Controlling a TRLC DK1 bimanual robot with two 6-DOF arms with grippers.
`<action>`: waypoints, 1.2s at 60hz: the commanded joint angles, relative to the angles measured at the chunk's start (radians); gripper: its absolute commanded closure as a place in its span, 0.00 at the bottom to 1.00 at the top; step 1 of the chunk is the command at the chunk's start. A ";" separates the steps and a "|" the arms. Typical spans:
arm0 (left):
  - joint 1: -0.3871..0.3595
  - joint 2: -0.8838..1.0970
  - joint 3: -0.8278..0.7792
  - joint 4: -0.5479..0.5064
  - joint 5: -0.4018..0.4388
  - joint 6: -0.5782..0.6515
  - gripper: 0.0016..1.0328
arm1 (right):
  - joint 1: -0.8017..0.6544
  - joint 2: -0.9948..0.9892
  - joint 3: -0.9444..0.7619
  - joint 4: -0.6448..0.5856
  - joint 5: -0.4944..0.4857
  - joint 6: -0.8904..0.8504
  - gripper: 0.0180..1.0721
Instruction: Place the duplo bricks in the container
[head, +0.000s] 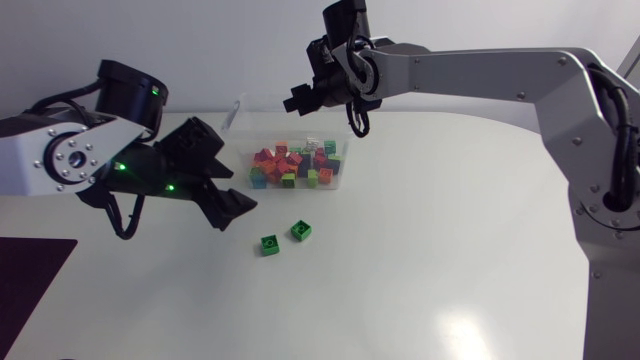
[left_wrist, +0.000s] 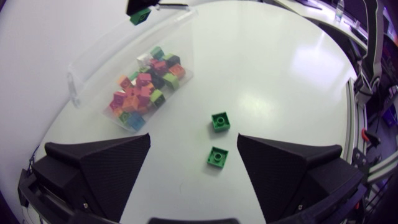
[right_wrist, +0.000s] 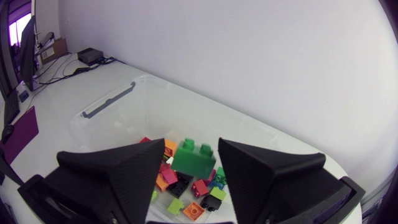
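right gripper (right_wrist: 191, 144): was clamped on a green brick (right_wrist: 194, 160), one finger pressed on each side, jaws only as far apart as the brick was wide
green brick vs container: it hung in the air right over the clear container (right_wrist: 106, 102), above the stuff inside and not touching it
pile (head: 295, 165): a loose heap of bricks at one end of the container, red, orange, pink, green, blue and a few black ones
left gripper (left_wrist: 193, 138): jaws spread wide, nothing in them, hovering over the table (head: 450, 250) on the open side of the container
near brick (left_wrist: 217, 156): green, flat on the table, showed in the gap between the open fingers in the left wrist view, neither finger touching it
far brick (left_wrist: 220, 121): also green, just ahead of the fingertips, a bit closer to the container
loose bricks vs container: both sat outside it on bare table, near its long wall, close together but not touching
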 joint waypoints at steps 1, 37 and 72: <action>-0.021 0.060 0.019 -0.040 0.012 0.095 0.07 | 0.014 0.011 0.020 -0.010 0.010 0.014 0.04; -0.091 0.451 0.294 -0.314 -0.098 0.379 0.10 | -0.009 -0.479 -0.593 0.132 -0.019 -0.018 0.04; -0.121 0.686 0.413 -0.314 -0.134 0.335 0.68 | 0.054 -0.631 -0.915 0.134 -0.035 -0.032 0.05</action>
